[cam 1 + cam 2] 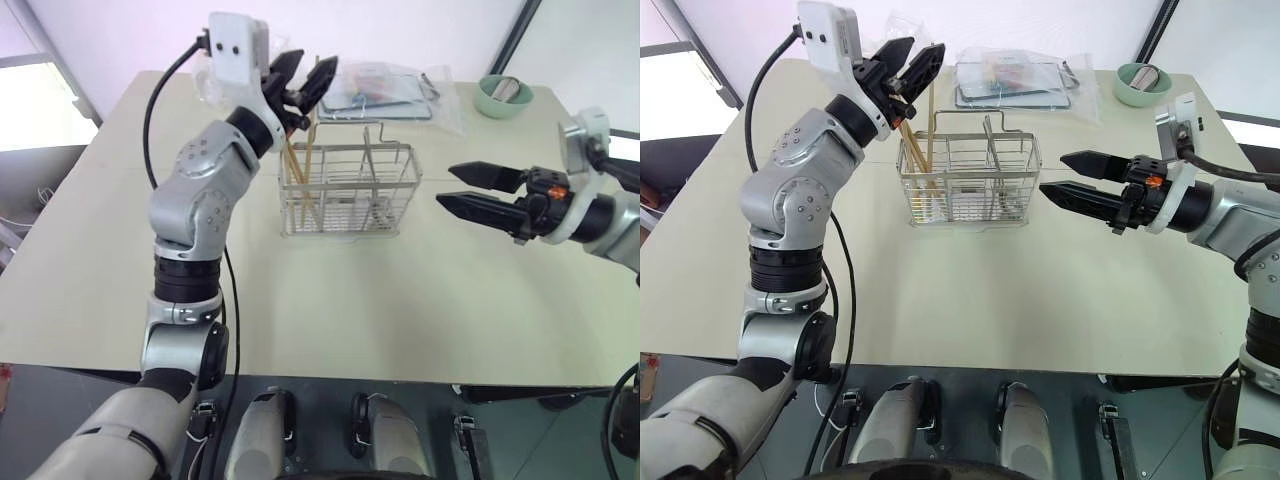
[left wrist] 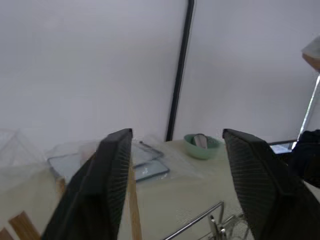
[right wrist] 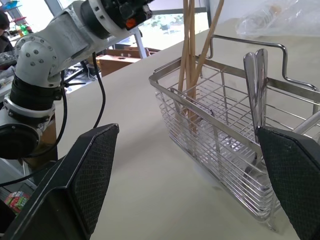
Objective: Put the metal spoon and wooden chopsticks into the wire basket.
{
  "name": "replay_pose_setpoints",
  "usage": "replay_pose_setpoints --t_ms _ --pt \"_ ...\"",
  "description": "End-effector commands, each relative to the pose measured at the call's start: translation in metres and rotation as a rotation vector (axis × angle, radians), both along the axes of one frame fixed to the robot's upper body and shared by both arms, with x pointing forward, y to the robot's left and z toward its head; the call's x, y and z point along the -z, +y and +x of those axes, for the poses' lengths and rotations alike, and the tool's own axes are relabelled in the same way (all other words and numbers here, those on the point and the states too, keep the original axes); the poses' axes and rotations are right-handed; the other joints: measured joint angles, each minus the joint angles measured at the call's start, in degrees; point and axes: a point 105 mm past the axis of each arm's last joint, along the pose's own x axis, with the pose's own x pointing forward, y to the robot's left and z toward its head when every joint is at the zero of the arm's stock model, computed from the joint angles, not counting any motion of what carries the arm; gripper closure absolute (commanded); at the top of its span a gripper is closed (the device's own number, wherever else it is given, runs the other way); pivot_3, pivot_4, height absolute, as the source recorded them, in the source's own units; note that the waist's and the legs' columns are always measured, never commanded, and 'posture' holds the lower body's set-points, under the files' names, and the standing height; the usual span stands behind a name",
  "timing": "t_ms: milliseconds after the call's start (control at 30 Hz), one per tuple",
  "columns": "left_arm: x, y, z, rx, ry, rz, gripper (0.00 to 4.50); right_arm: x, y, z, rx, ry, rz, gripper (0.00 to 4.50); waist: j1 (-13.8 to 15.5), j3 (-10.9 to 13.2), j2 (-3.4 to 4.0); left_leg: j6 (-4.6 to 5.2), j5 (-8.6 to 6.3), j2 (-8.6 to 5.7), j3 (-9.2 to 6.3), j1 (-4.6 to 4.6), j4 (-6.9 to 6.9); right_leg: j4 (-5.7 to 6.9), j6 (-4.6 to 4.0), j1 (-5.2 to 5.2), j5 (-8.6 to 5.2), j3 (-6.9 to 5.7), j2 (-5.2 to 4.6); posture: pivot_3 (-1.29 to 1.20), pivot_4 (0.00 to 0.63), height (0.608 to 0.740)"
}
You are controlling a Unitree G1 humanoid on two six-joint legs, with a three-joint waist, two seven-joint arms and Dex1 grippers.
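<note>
The wire basket (image 1: 345,215) stands on the table's far middle. Several wooden chopsticks (image 1: 296,170) lean upright in its left compartment, their tops reaching up beside my left gripper (image 1: 303,78). That gripper hangs open just above the basket's left end; one chopstick (image 2: 131,200) rises next to one of its fingers (image 2: 107,185) with no grip on it. The metal spoon (image 3: 256,95) stands handle-up in a compartment toward the basket's other end. My right gripper (image 1: 447,185) is open and empty, level with the basket and a short way off its right end.
A pale green bowl (image 1: 503,95) with something in it sits at the table's far right. A clear plastic bag holding a flat tray (image 1: 385,92) lies behind the basket. The table's front edge (image 1: 330,378) runs close to me.
</note>
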Motion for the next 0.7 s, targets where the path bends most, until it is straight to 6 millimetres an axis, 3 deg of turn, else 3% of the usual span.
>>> replay_pose_setpoints --t_ms 33,167,267,433,700 --pt "-0.029 0.008 -0.017 0.054 -0.071 -0.027 0.02 -0.013 -0.001 -0.004 -0.005 -0.064 0.000 0.00 -0.02 0.00 0.00 0.00 0.00 0.00 0.00 0.01 0.00 0.01 0.00 0.00 0.00 0.00 0.00 0.00 0.150 0.707" --pt "-0.051 0.036 -0.026 0.092 -0.091 0.046 0.02 -0.012 -0.007 -0.001 0.007 -0.073 -0.028 0.00 -0.37 0.01 0.02 0.00 0.00 0.03 -0.01 0.00 0.00 0.03 0.00 -0.04 0.00 0.00 0.05 0.00 0.150 0.707" --pt "-0.056 0.068 -0.039 0.124 -0.109 0.220 0.02 -0.014 -0.019 0.007 0.040 -0.090 -0.056 0.00 -0.80 0.01 0.06 -0.01 0.00 0.03 0.01 0.01 -0.04 0.05 -0.01 -0.07 -0.01 0.01 0.07 0.00 0.150 0.707" --pt "-0.030 0.115 -0.058 0.175 -0.015 0.517 0.02 -0.011 -0.038 0.017 0.074 -0.099 -0.120 0.00 -1.52 0.00 0.11 -0.06 0.02 0.02 0.06 0.05 -0.06 0.03 0.00 -0.05 -0.02 0.00 0.05 0.00 0.150 0.707" --pt "0.006 0.130 -0.061 0.141 0.023 0.723 0.02 -0.003 -0.049 0.029 0.080 -0.087 -0.142 0.00 -1.58 0.02 0.13 -0.06 -0.01 0.01 0.03 -0.02 -0.08 -0.07 -0.01 -0.08 -0.04 0.00 -0.01 0.00 0.150 0.707"
